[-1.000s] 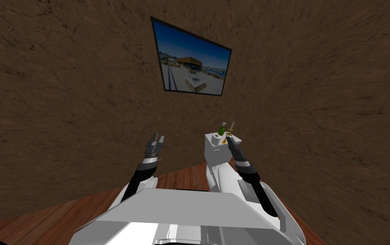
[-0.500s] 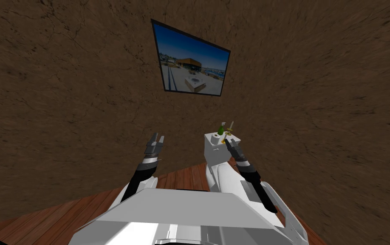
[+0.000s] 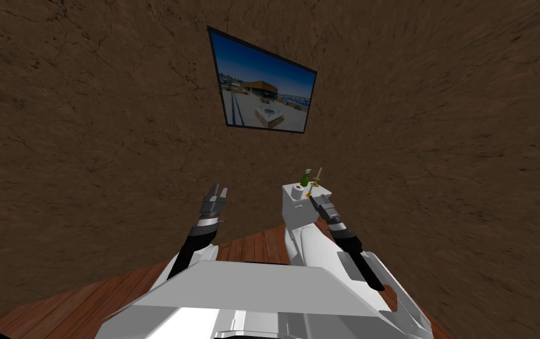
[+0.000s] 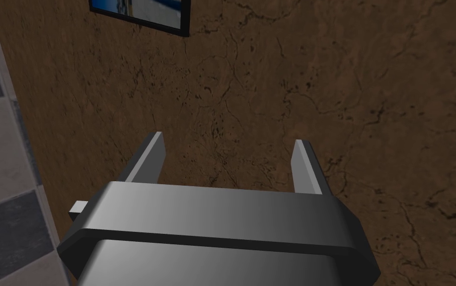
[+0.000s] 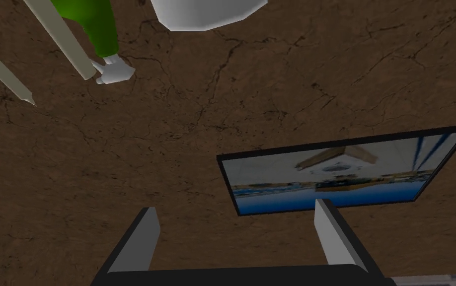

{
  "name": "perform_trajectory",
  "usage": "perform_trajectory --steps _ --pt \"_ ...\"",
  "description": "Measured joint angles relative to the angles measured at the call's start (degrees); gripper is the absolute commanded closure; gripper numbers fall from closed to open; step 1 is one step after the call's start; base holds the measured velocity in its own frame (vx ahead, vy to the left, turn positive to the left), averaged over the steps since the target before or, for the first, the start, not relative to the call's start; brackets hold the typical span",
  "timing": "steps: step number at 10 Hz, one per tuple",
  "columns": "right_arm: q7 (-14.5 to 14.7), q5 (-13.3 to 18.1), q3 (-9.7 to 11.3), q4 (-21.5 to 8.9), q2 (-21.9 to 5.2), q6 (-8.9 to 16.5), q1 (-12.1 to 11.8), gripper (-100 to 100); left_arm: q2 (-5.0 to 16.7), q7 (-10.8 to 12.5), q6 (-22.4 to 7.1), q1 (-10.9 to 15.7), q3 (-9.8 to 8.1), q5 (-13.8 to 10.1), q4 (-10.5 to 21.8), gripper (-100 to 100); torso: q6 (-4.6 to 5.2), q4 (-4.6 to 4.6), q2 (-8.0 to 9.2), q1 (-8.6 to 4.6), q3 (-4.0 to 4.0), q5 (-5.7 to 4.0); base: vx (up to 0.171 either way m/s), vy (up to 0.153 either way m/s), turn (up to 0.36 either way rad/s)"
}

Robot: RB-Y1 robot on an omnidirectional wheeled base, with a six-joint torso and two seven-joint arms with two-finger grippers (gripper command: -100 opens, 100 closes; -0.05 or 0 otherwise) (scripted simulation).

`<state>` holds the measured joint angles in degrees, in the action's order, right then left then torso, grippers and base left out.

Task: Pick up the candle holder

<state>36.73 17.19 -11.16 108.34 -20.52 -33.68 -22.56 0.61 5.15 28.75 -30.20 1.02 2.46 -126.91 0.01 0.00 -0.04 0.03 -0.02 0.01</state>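
Head cam: the gold candle holder (image 3: 315, 186) sits on top of a white box (image 3: 296, 207) against the wall, beside a green bottle (image 3: 305, 178). The right gripper (image 3: 316, 202) is just beside it, lining up a grab I'd guess. The left gripper (image 3: 216, 191) is parked well apart.

Left wrist cam: fingers spread, holding nothing.

Right wrist cam: fingers spread wide, nothing between them. The holder's pale tapers (image 5: 60, 39) are off to one side, so it's not centred.

forearms (image 3: 194, 242): black, grey-white cuffs | left claw (image 4: 228, 137), right claw (image 5: 238, 204): dark box, light-grey blade fingers (image 4: 147, 159)
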Motion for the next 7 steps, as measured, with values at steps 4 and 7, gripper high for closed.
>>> perform_trajectory --steps 4,7 --pt "4.3 6.5 -1.5 -6.1 -2.2 2.3 2.3 -100 0.0 0.0 0.0 0.0 0.00 0.0 0.0 0 -0.01 -0.03 -0.13 0.05 -0.08 0.01 0.038 0.025 -0.068" --pt "6.2 10.7 -2.1 -8.6 -3.1 4.4 3.1 -100 0.0 0.0 0.0 0.0 0.00 0.0 0.0 0 -0.02 -0.02 -0.10 0.07 -0.06 0.01 0.034 0.026 -0.047"
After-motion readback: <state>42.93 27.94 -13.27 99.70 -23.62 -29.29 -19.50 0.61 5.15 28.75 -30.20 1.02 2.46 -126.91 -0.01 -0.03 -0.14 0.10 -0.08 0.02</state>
